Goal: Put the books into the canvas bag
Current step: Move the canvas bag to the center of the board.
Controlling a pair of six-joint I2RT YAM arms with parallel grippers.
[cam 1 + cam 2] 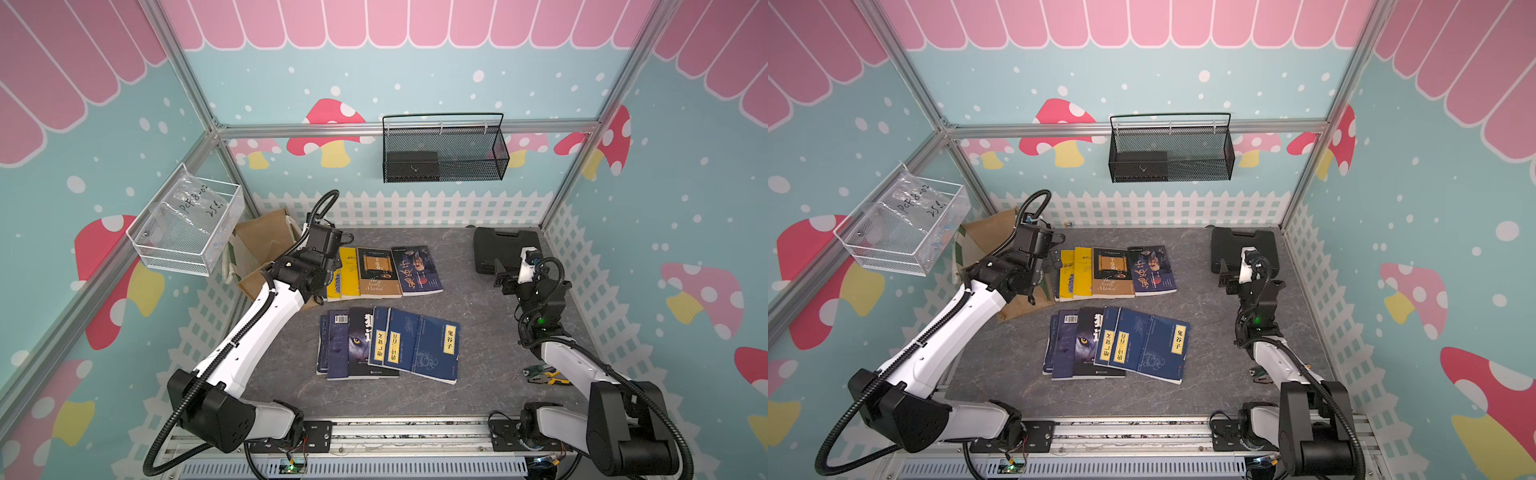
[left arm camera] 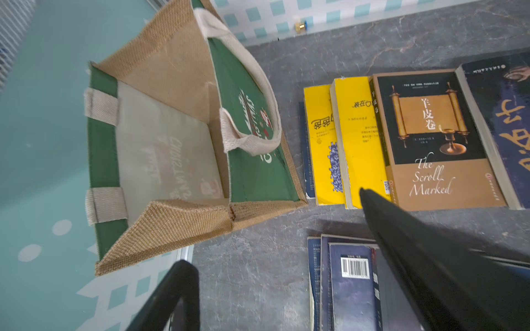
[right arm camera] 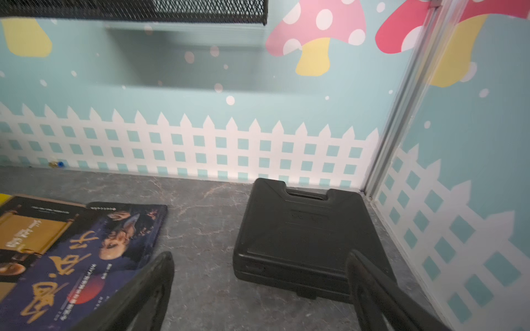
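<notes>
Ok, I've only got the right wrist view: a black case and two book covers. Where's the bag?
Observer: Far left corner of the table. The canvas bag is next to the yellow books.
Operator: Anything in it yet?
Observer: No book shows in its open mouth.
Operator: And the left arm?
Observer: The left fingers are open and empty, near those yellow books.
</notes>
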